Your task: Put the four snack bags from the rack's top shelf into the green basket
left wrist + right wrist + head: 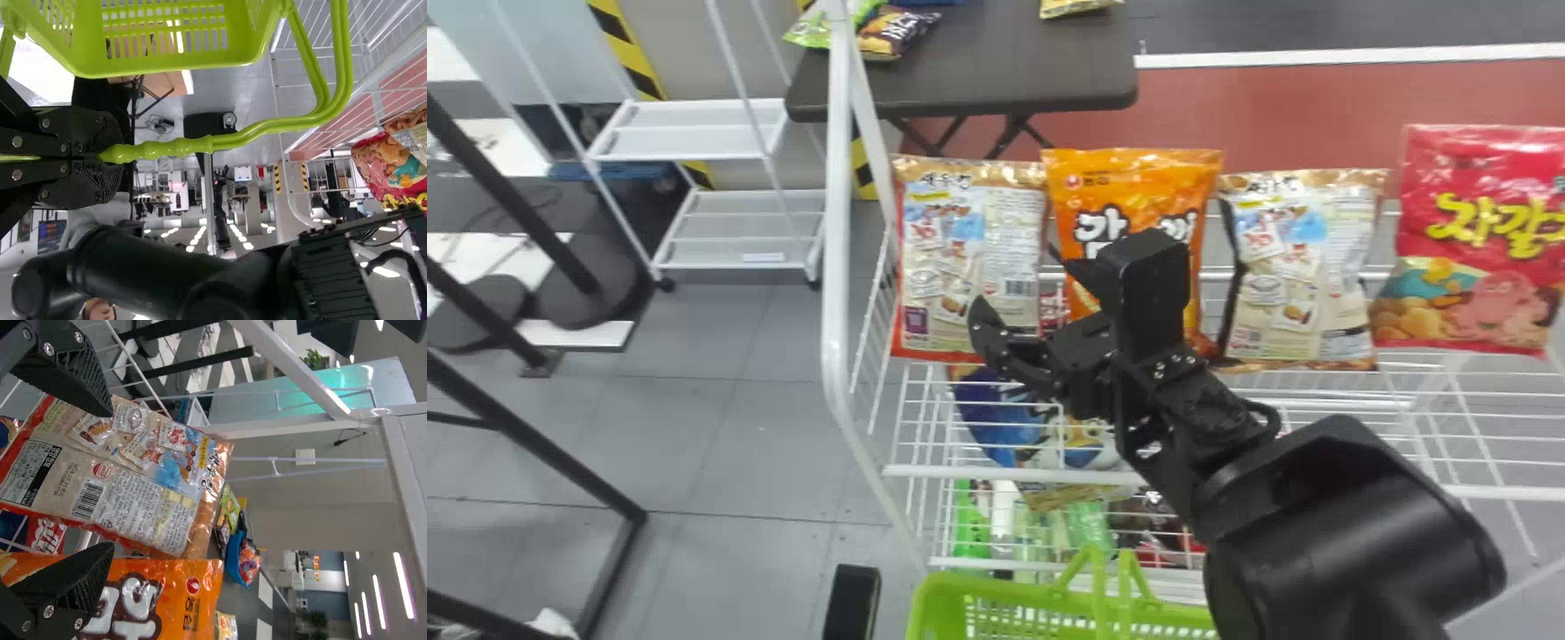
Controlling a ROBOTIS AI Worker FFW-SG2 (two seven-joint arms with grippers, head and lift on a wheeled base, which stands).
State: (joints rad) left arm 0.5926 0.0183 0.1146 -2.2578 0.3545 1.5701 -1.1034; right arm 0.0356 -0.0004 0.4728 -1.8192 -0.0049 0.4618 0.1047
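In the head view my right gripper (1018,298) stands open in front of the leftmost beige snack bag (1014,267) and the orange bag (1129,200). A second beige bag (1298,267) and a red bag (1476,240) stand further right on the top shelf. The right wrist view has the gripper (103,480) spread wide, with the beige bag (127,470) across its gap and the orange bag (167,600) behind one finger. In the left wrist view my left gripper (100,159) is closed on the handle of the green basket (160,63); the basket (943,609) is at the head view's bottom edge.
The rack's white side post (836,222) rises just left of the leftmost bag. Lower shelves hold a blue bag (996,418) and other goods. Behind the rack stands a dark table (996,80) with more snacks, and a white cart (694,133) is at the back left.
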